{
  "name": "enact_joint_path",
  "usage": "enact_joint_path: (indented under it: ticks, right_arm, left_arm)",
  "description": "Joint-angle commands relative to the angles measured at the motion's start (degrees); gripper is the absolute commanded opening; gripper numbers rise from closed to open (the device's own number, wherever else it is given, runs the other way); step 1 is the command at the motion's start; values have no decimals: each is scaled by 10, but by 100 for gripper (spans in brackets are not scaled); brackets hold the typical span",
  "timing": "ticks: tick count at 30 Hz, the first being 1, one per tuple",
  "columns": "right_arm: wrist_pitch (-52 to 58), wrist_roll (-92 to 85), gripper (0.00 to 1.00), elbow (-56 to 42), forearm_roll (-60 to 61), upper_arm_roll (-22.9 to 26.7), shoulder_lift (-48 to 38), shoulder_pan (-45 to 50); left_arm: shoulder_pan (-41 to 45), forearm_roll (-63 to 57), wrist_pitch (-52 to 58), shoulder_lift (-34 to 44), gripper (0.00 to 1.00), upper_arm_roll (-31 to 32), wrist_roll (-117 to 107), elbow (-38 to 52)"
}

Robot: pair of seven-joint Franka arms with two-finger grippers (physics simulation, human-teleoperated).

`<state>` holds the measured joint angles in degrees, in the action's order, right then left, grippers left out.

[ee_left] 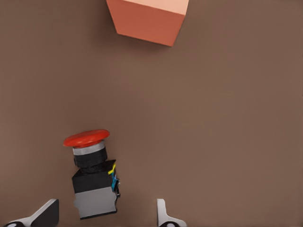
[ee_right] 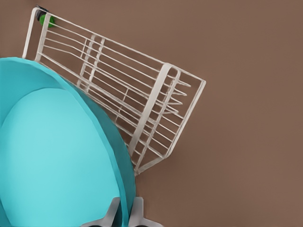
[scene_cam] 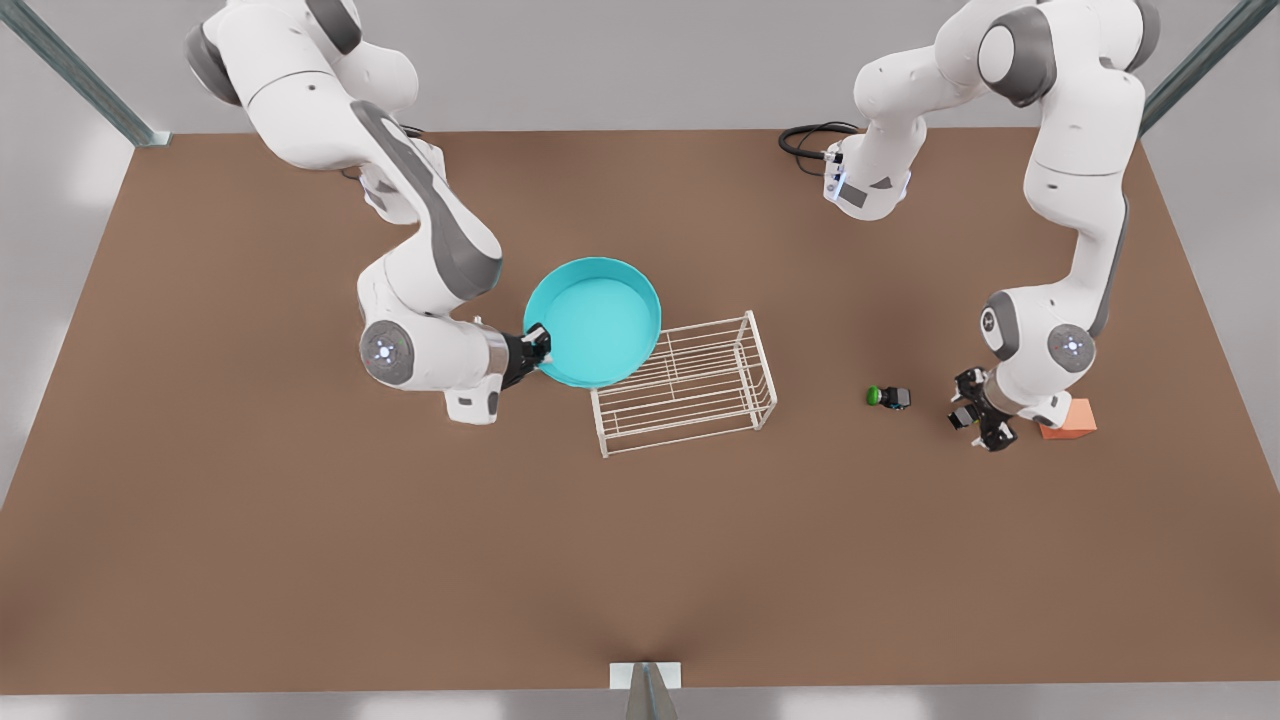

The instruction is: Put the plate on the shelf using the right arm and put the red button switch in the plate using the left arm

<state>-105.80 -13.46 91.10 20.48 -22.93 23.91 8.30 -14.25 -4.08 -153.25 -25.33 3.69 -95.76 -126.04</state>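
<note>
**Plate held at the shelf's edge, red switch not yet grasped**

The plate [scene_cam: 600,322], centre frame in the front view, hangs tilted over the shelf's [scene_cam: 700,385] upper-left end, its rim clenched in the right gripper's [scene_cam: 540,348] jaws. Released now, it could slide off the thin bars.

At lower right, the left gripper [scene_cam: 975,420] hovers with released jaws over the red button switch [ee_left: 92,177], lying on the tabletop [scene_cam: 300,550], cap pointing away from the gripper; a skewed pinch could roll it.

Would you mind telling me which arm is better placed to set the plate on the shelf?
The right: its pincer grips the plate beside the shelf; the left pincer hangs open over the red switch.
</note>
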Motion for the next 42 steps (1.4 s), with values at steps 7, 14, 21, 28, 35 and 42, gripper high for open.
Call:
enact_joint_path:
  ticks: [7,14,21,28,35,42]
  right_arm:
    - [-141,380,22,-27,-4,32,57,90]
    - [-185,414,22,-26,-3,52,73,139]
    - [-186,383,100,-21,-11,75,29,120]
    - [179,-56,100,-45,-187,387,-143,116]
    - [159,-50,100,37,-245,459,-149,121]
    - [160,-32,100,36,-242,452,-134,122]
  left_arm:
    - [-1,-30,-28,-24,100,-3,-62,-10]
    - [-2,-44,-28,-22,71,-12,-63,-8]
    - [-2,-48,-13,-7,40,-12,-57,-9]
    - [3,-47,62,84,39,55,-68,3]
    - [4,-39,213,93,39,309,-285,236]
    - [176,-65,210,62,39,343,-328,258]
